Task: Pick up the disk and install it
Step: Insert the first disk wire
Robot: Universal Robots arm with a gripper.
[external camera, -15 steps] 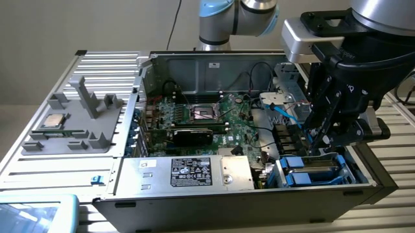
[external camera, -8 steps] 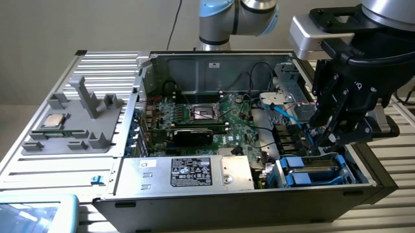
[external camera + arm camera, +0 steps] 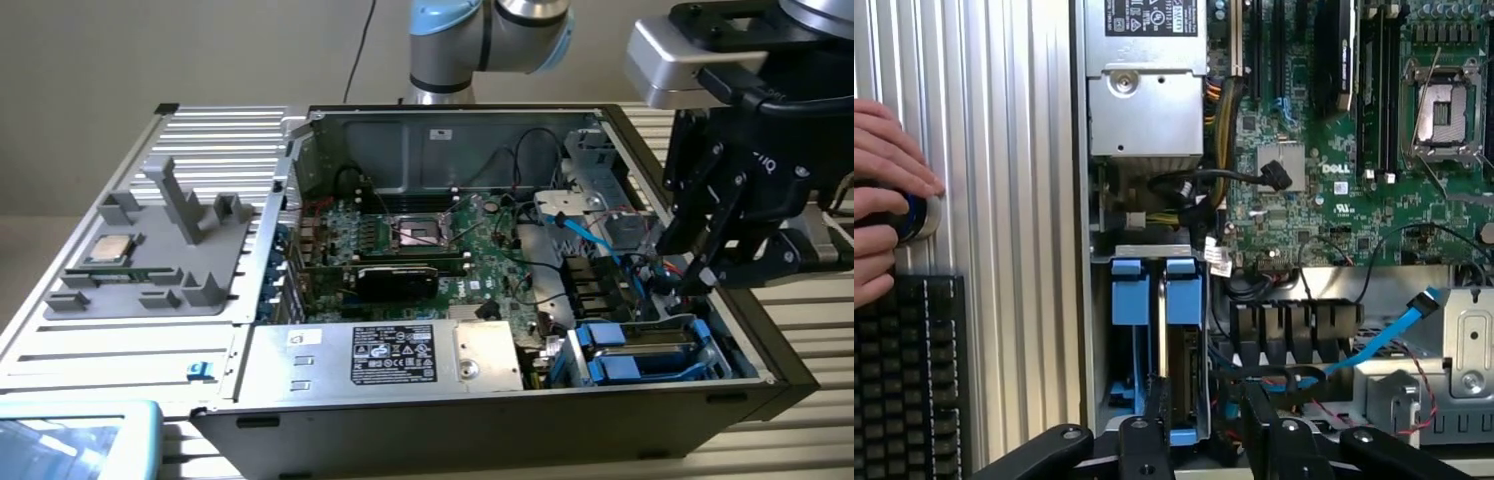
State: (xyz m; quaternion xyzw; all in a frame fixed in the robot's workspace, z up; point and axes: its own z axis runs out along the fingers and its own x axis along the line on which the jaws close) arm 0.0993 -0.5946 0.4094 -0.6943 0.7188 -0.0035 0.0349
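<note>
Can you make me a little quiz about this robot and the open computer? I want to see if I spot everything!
1. True or false: the disk lies outside the computer case.
2. What colour is the bracket around the disk? A) red B) blue C) yellow
3. In the wrist view, what rests on the round knob next to the keyboard?

Key:
1. False: it sits inside the case, near the gripper.
2. B.
3. A person's hand.
</note>
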